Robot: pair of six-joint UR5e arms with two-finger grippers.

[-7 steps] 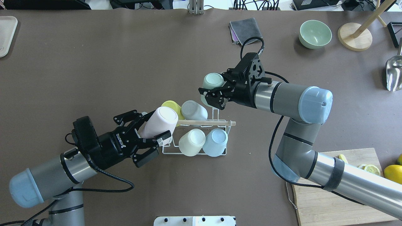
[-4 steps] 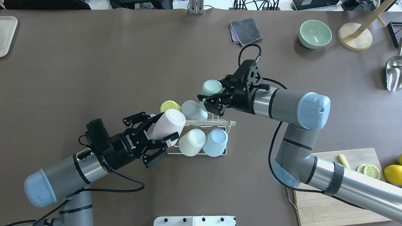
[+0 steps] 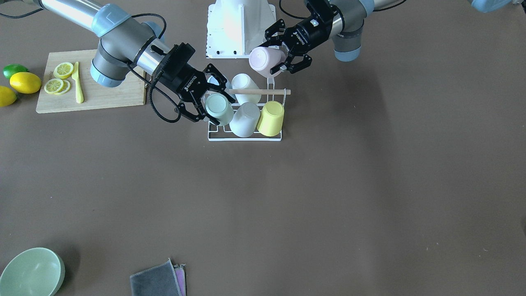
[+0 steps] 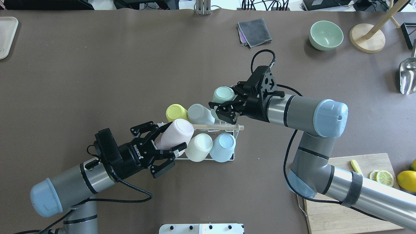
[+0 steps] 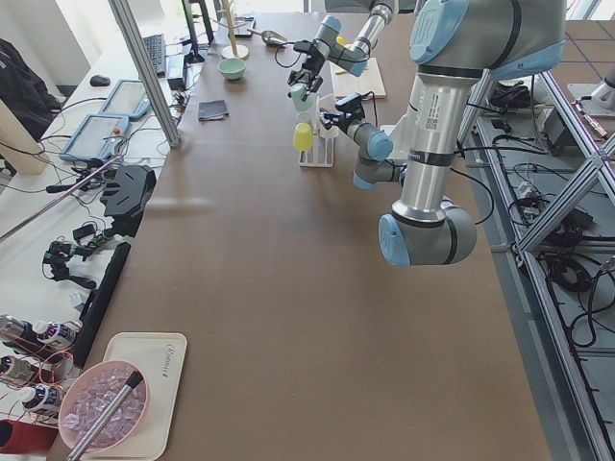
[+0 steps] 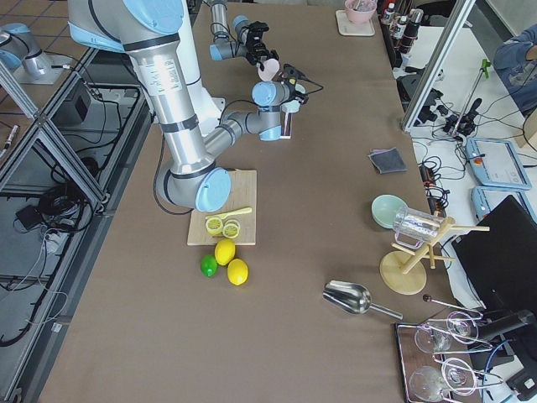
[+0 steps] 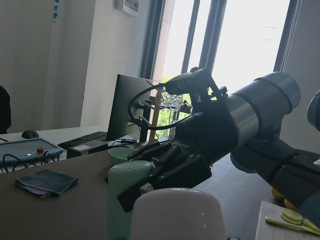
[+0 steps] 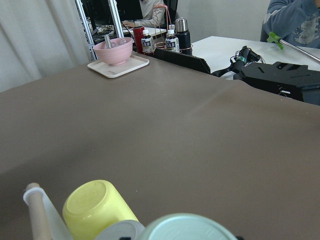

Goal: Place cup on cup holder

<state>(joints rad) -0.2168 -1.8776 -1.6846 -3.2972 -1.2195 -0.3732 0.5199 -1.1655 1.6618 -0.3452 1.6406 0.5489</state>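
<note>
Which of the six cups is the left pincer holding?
The pink cup, gripped in the left pincer at the cup holder's end. The mint cup is in the right pincer; the other four cups sit racked.

left gripper (image 4: 169,140), lower centre, clamps a pink cup (image 4: 175,133); right gripper (image 4: 224,103), centre-right, clamps a mint cup (image 4: 223,94).

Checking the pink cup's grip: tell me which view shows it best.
Overhead exterior: the pink cup sits in full view in the left hand. Front-facing shows it, smaller; left wrist only its base; side views, tiny; right wrist, nothing.
</note>
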